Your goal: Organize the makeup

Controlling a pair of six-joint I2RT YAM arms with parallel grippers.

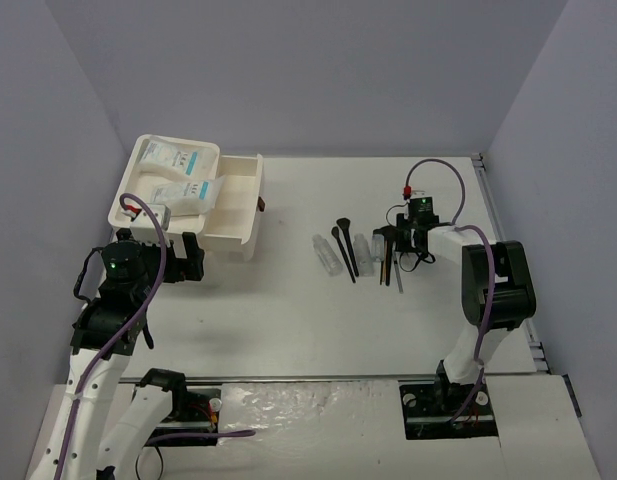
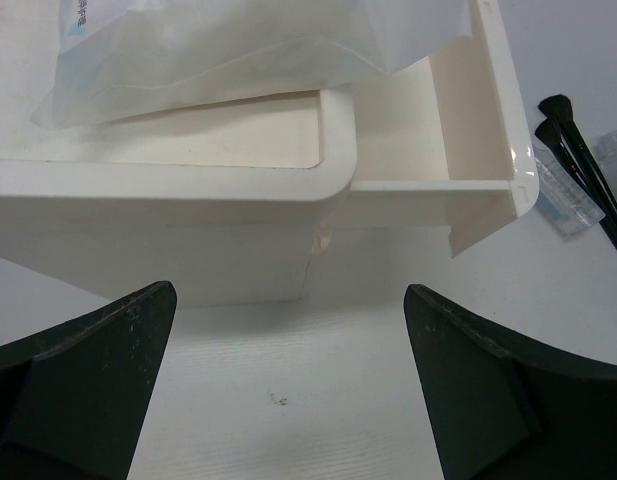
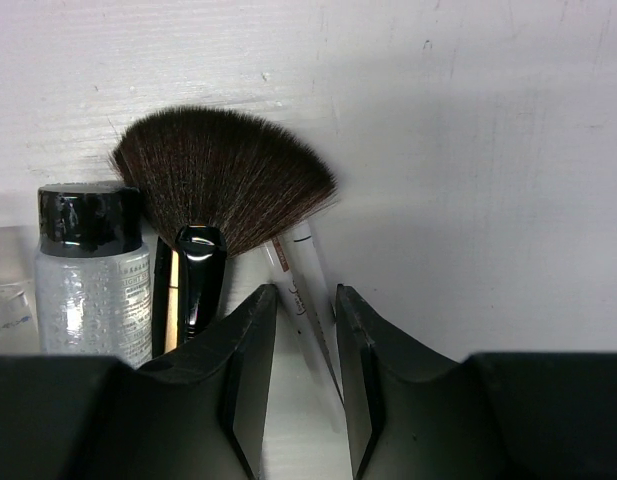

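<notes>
Partly hidden: white pencil [image 3: 304,290] between right fingers [image 3: 250,370], contact unclear.

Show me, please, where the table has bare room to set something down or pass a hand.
The widest bare table lies between the makeup row and the arm bases. A narrower gap separates the open drawer from the clear tubes. Crowded: around the right claw among the brushes, and the box top under two packets.
</notes>
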